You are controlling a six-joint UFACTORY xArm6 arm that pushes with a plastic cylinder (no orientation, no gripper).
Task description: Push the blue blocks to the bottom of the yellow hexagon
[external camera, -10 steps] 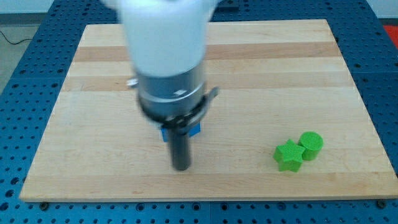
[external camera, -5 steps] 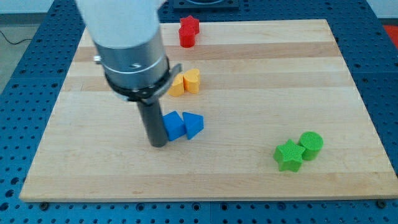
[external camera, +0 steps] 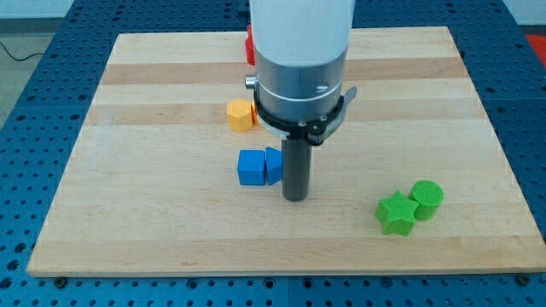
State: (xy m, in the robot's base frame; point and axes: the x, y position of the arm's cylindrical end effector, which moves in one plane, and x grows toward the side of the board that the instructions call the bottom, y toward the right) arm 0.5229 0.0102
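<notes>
My tip [external camera: 295, 197] is seen just right of two touching blue plastic blocks [external camera: 259, 166], seemingly touching them. The yellow plastic hexagon [external camera: 241, 114] lies above them. No pincer is carried by the rod, so nothing is grasped.

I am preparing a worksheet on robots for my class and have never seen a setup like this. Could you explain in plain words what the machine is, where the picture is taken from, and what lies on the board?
The big white and grey cylinder is the end of a robot arm. It has no hand: it ends in a dark rod, and my tip slides along the wooden board to push blocks. Nothing is held; things are only pushed.

There is one camera, looking down at the board from the front; it is fixed in place.

On the board lie two blue blocks side by side, one a cube, the other partly hidden. My tip stands just to their right in the view. Above them sits a yellow hexagon. A red block peeks out behind the arm at the view's top. At the lower right are a green star and a green cylinder, touching.
</notes>
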